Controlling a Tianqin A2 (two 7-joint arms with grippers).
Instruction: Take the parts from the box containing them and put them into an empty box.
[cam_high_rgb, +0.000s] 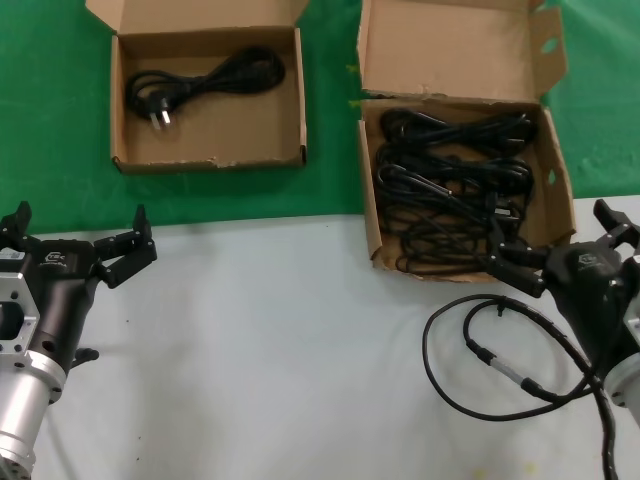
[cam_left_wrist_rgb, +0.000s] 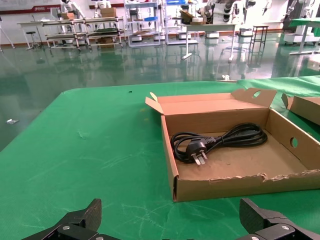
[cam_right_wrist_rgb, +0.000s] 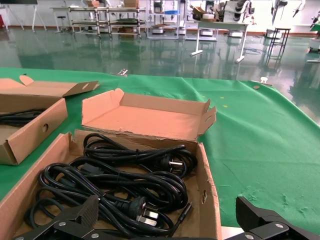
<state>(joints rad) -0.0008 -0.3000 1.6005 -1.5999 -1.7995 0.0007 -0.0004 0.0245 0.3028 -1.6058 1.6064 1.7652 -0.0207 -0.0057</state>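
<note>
Several black power cords (cam_high_rgb: 450, 180) (cam_right_wrist_rgb: 125, 175) lie tangled in the larger cardboard box (cam_high_rgb: 370, 215) (cam_right_wrist_rgb: 208, 200) at the right, its notched lid standing open. The smaller, shallow box (cam_high_rgb: 210, 160) (cam_left_wrist_rgb: 240, 186) at the back left holds one coiled cord (cam_high_rgb: 200, 80) (cam_left_wrist_rgb: 215, 141) with its plug showing. My right gripper (cam_high_rgb: 553, 238) (cam_right_wrist_rgb: 167, 209) is open at the near edge of the larger box, just above the cords, with nothing between its fingers. On the left my left gripper (cam_high_rgb: 80, 228) (cam_left_wrist_rgb: 171, 214) is open and empty, well short of the smaller box's frayed front wall.
A thin black looped cable with a silver inline connector (cam_high_rgb: 500, 365) lies on the white table (cam_high_rgb: 280, 340) beside my right arm. The smaller box rests on green cloth (cam_high_rgb: 50, 120) behind the white surface and the larger one straddles the two, with a gap of cloth between the boxes.
</note>
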